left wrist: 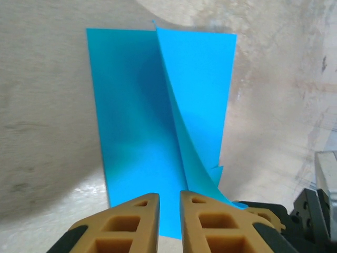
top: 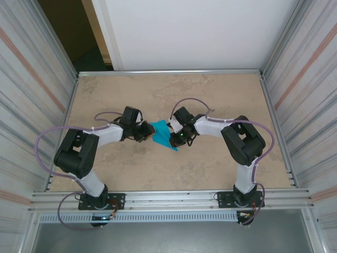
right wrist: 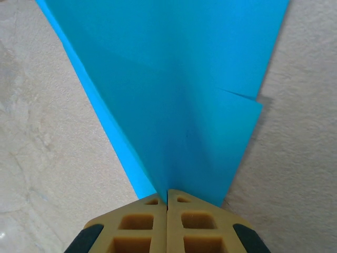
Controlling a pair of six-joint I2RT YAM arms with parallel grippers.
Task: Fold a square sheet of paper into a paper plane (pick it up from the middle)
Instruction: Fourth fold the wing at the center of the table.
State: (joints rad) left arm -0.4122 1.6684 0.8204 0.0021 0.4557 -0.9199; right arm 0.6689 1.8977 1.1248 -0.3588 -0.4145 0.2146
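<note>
Right gripper (right wrist: 167,194) pinches the creased teal paper (right wrist: 174,79); left gripper (left wrist: 169,199), narrowly parted, hangs over it.

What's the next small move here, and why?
Probably lower the right gripper to lay the raised flap flat. It is shut on the square sheet of paper, part of which stands up along a crease, while the left gripper, jaws slightly apart, sits at the sheet's edge.
</note>
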